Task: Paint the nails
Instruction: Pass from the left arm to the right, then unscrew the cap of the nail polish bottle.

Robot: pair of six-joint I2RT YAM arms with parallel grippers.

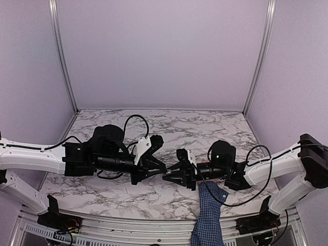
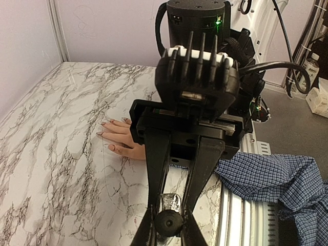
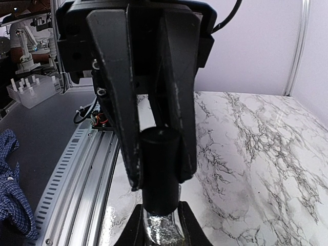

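The nails [image 2: 101,134] face up on a pale hand [image 2: 125,139] lying flat.

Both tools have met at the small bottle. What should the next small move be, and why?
Probably open the left tool to regrip and go on unscrewing the black cylindrical cap. Its fingers are shut on that cap, and the right tool clamps the silvery glass bottle just beyond it. The bottle therefore looks braced, and the cap is not yet off.
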